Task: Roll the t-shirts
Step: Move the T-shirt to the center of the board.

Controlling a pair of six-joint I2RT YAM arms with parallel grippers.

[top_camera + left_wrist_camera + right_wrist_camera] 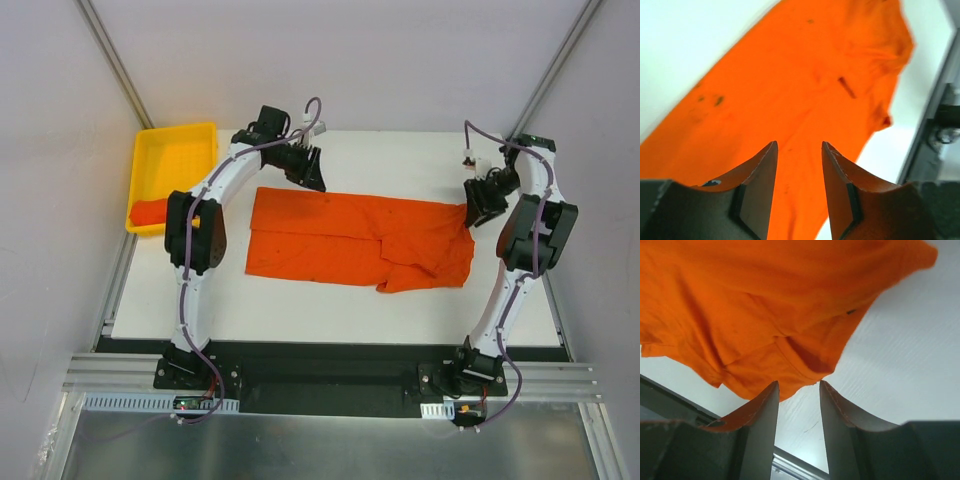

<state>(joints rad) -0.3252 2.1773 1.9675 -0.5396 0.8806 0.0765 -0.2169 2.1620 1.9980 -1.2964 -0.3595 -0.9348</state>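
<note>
The t-shirt (360, 243) is lying flat on the white surface (400, 160), stretching as a long band between the two grippers, and that layout is looking deliberate: cloth spread out and narrowed into a strip is offering a clean edge to start a roll from. The left gripper (305, 170) is hovering at the band's far edge near its straight end. Its fingers (762, 170) are standing apart with nothing between them, the orange cloth running away beneath and ahead of them. The right gripper (478, 205) is hanging just beside the far corner of the opposite end. Its fingers (765, 410) are likewise standing apart and holding nothing, with the rumpled edge of the cloth just ahead of the tips and bare surface below. One gripper at each end is suggesting that the pair is working the ends of the cloth rather than its middle. The long axis is running from the left gripper straight across to the right gripper. The tidy straight end, probably the hem, is pointing toward the left gripper, while the bunched end with folded flaps, probably sleeves and collar, is pointing toward the right gripper. On the left gripper's outer side, a yellow tray (180, 132) is holding a second t-shirt (150, 211), apparently already rolled
</note>
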